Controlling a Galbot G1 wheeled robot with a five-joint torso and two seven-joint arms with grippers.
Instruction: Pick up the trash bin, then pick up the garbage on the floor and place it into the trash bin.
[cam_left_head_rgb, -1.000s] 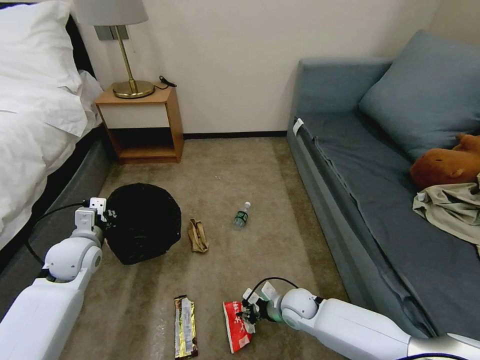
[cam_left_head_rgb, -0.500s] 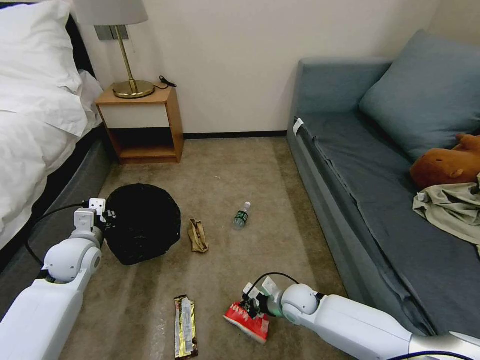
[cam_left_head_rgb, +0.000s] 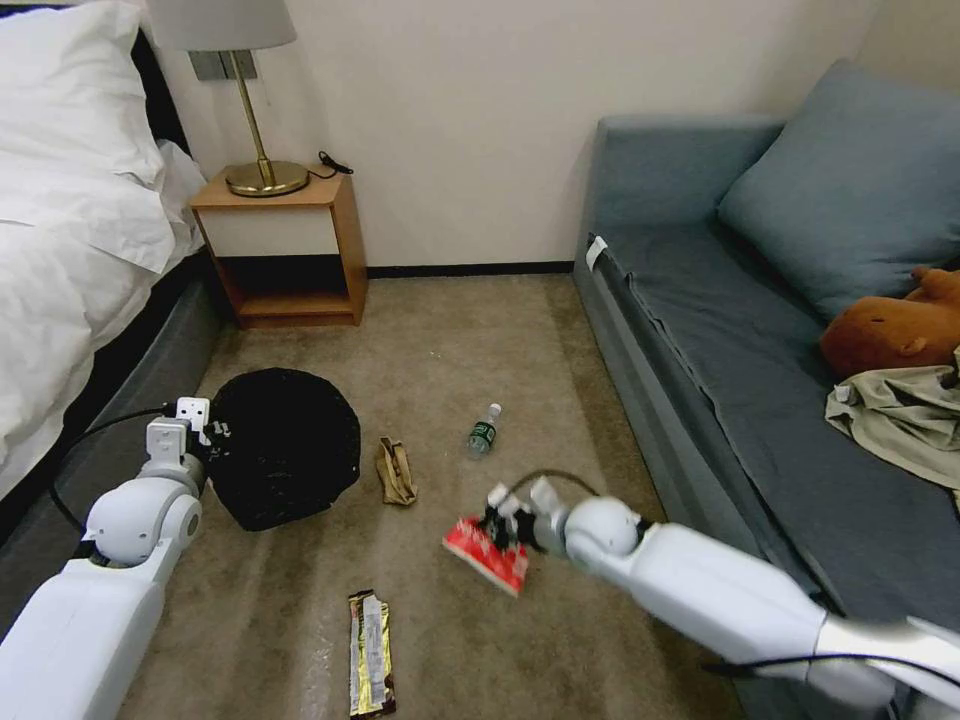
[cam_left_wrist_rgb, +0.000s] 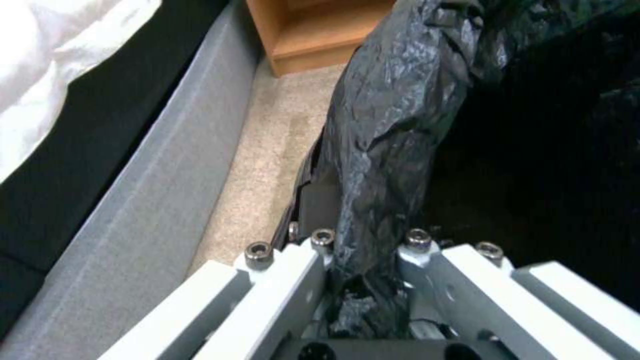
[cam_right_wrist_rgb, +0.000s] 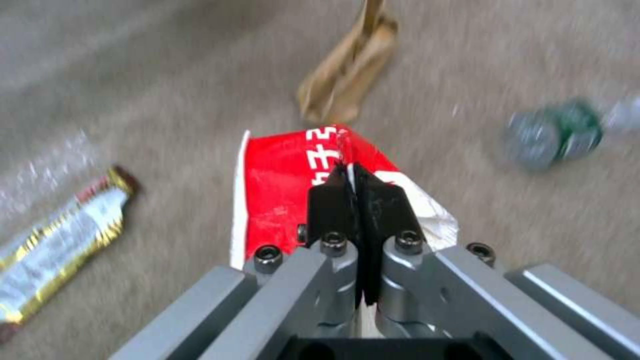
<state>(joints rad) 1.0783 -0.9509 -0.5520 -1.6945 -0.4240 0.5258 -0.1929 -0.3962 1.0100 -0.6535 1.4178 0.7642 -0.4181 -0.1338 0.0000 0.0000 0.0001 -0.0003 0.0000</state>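
— What do I have in hand?
— My right gripper (cam_right_wrist_rgb: 359, 182) pinches the red-and-white snack wrapper (cam_left_head_rgb: 487, 552), lifted off the carpet. My left gripper (cam_left_wrist_rgb: 363, 250) clamps the trash bin (cam_left_head_rgb: 283, 447) by its black-bagged rim.
— And on the floor?
— The bar wrapper (cam_left_head_rgb: 370, 654), tan paper bag (cam_left_head_rgb: 396, 472) and green-labelled bottle (cam_left_head_rgb: 484, 431) lie there.

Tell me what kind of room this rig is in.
Looks like a hotel-style bedroom, though it could be a home one. Cues: a bed with white linen, a wooden nightstand carrying a brass lamp, and a grey-blue sofa on beige carpet.
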